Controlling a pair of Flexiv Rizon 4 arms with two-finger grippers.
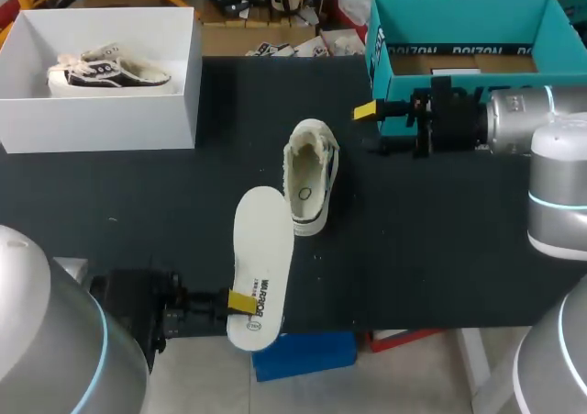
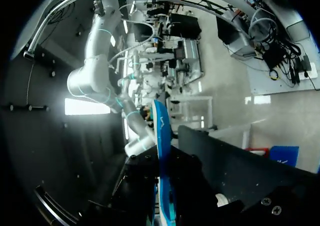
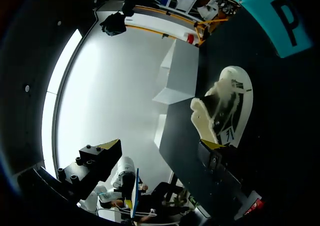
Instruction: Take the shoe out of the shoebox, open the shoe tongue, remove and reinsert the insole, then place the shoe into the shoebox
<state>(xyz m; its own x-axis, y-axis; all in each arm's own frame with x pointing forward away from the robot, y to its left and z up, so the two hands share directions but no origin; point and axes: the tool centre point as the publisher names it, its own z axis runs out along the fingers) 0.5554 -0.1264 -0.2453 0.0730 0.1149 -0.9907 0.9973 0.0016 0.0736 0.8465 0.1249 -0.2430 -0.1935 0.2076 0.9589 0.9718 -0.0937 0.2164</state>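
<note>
Your shoe (image 1: 310,177) lies opening-up at the middle of the desk (image 1: 138,203). Its insole (image 1: 261,249) is out, just beside it at 7 o'clock, with your left gripper (image 1: 240,301) clamped on the near end. Your right gripper (image 1: 367,111) hangs spread and empty at 2 o'clock, before the teal shoebox (image 1: 404,83). Nothing steadies the shoe, so feeding the insole back could push it away or snag on the fleecy collar and buckle.

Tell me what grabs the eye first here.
The white insole stands out at the near edge of the table, with the left gripper shut on its near end. Just beyond it the shoe lies mid-table, opening up. The right gripper hovers open beside the teal shoebox.
</note>
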